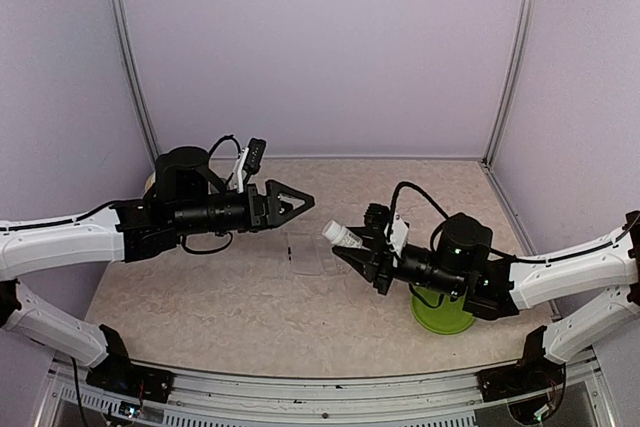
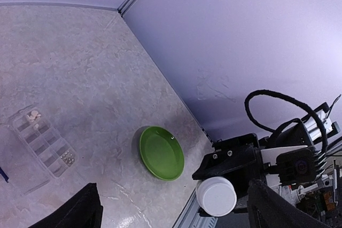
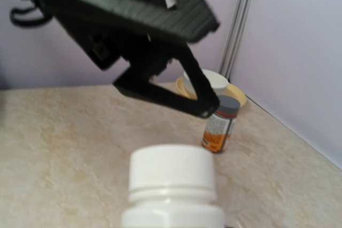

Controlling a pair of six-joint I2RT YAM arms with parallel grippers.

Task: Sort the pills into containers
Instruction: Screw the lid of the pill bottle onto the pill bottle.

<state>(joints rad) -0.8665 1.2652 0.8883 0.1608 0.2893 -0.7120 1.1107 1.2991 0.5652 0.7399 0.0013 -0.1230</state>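
Checking the left gripper (image 1: 306, 200) first, I read it as wide open. In the left wrist view its fingers (image 2: 80, 212) sit at opposite lower corners of the frame with nothing between them. From above, the gripper hangs over the table (image 1: 220, 287) with its tips pointing toward the right arm.

The right gripper (image 1: 352, 247) is closed around the small white bottle (image 1: 338, 234). The bottle is held off the table with its cap on, and the cap end points toward the left arm. In the right wrist view the cap fills the lower middle of the frame. I cannot see the fingertips themselves there.

The clear compartment box (image 1: 308, 255) lies flat on the table, between the two grippers in the top view. A dark blue mark (image 1: 290, 252) sits at its left side. The pills (image 2: 33, 115) show only in the left wrist view:
- Whitish pieces lie in the end compartment farthest up that frame.
- One speck lies in the next compartment.
- Small greyish pieces lie near the opposite end.

The green dish (image 2: 162, 152) rests on the table well apart from the box, beneath the right arm. The orange-labelled bottle (image 3: 219, 126) stands upright near the back corner, just in front of a yellow plate (image 3: 238, 95).
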